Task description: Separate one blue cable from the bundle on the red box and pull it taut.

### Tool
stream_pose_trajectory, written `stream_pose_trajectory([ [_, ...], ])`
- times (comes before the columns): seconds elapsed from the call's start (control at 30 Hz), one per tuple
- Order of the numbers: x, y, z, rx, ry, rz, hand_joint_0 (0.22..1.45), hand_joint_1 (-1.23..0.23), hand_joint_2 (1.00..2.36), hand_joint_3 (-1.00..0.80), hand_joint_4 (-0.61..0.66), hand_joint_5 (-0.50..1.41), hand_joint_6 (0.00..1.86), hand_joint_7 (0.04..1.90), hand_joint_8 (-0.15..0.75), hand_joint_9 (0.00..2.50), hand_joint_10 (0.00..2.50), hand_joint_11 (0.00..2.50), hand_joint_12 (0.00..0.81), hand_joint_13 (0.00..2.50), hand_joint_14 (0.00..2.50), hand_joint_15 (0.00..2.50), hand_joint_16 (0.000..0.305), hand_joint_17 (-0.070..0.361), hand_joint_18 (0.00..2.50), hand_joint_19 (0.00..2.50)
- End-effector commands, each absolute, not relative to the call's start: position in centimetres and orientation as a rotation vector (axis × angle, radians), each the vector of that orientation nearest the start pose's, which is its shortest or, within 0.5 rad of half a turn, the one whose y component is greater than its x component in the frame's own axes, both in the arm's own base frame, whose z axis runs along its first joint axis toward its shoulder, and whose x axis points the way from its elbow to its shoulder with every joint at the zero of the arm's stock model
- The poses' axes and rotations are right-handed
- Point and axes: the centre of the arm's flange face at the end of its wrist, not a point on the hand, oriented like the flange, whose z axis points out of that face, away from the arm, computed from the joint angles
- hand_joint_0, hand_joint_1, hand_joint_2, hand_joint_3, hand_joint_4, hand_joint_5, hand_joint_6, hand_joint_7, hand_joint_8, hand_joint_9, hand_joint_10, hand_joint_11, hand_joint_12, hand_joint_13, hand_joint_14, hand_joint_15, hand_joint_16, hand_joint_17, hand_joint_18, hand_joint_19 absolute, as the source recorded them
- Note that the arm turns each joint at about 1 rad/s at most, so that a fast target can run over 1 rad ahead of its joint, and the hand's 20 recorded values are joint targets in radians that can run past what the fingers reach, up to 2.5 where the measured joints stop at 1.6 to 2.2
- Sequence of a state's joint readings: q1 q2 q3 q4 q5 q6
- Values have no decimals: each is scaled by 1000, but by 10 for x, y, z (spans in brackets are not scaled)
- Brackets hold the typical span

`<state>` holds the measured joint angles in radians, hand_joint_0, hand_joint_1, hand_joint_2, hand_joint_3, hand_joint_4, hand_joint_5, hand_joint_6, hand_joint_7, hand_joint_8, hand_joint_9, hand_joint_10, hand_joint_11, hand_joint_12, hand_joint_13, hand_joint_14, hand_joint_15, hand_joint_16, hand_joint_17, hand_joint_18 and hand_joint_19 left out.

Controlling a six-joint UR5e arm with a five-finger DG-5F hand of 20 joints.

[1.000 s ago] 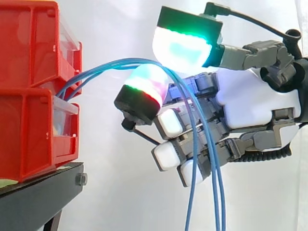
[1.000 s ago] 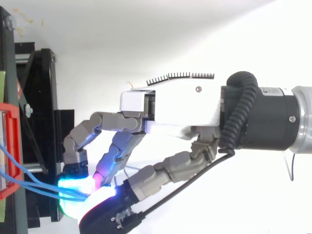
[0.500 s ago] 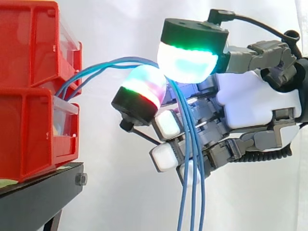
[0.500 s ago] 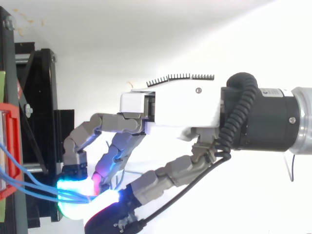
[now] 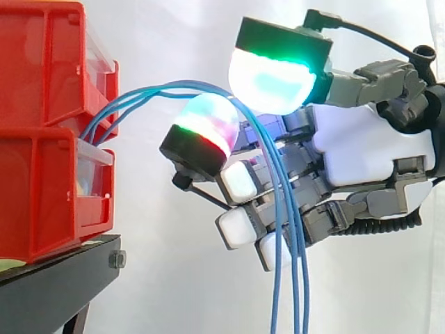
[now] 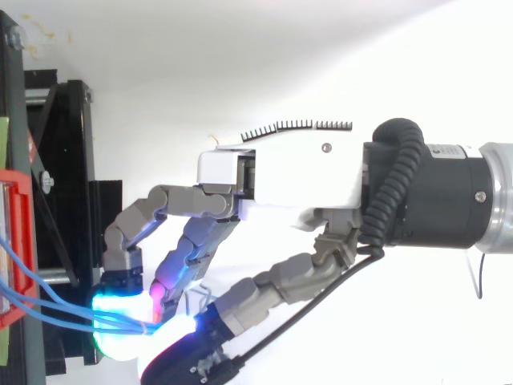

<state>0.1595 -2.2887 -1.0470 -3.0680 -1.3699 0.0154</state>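
Note:
Three blue cables [image 5: 160, 91] come out between the two stacked red bins [image 5: 42, 62] and arch to the right. They pass between two glowing pads of my hand [image 5: 361, 149], a green-cyan pad [image 5: 274, 80] above and a red-green pad [image 5: 208, 125] below. From there they hang straight down in front of the curled lower fingers [image 5: 240, 226]. In the top view the cables [image 6: 48, 309] run from the red bin's edge [image 6: 16, 241] to where those two pads meet. The cables stay bunched together and sag slightly.
The bins rest on a black stand [image 5: 55, 285] at the left, also seen from above as a black frame [image 6: 60, 200]. A white curtain lies behind. The arm's wrist [image 6: 449, 196] comes in from the right.
The upper pad has dropped closer to the lower pad than a second ago. The hanging parts of the cables have drawn together and swung slightly left.

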Motion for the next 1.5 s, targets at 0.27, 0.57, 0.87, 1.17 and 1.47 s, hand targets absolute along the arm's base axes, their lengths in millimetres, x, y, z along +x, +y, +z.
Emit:
stream_pose_trajectory([
  [0.27, 764, -34, 297, 1311, 1265, 1115, 579, -652, 1009, -388, 179, -123, 806, 1091, 373, 1014, 11, 384, 393, 935, 10, 325, 48, 108, 837, 493],
  [0.57, 764, -34, 297, 1310, 1264, 1116, 633, -831, 1010, 23, 101, -169, 880, 945, 379, 896, 9, 372, 426, 919, 8, 300, 56, 126, 894, 418],
  [0.87, 764, -36, 297, 1311, 1262, 1114, 698, -906, 1011, -351, 109, -192, 865, 909, 324, 809, 10, 376, 377, 855, 9, 300, 46, 104, 804, 428],
  [1.17, 764, -37, 297, 1312, 1261, 1113, 551, -654, 1001, -492, 176, -144, 832, 1011, 365, 952, 10, 367, 391, 920, 9, 317, 49, 109, 838, 477],
  [1.47, 764, -36, 296, 1312, 1264, 1114, 600, -621, 1014, -169, 177, -144, 799, 948, 388, 984, 9, 366, 419, 961, 8, 309, 54, 122, 890, 469],
])
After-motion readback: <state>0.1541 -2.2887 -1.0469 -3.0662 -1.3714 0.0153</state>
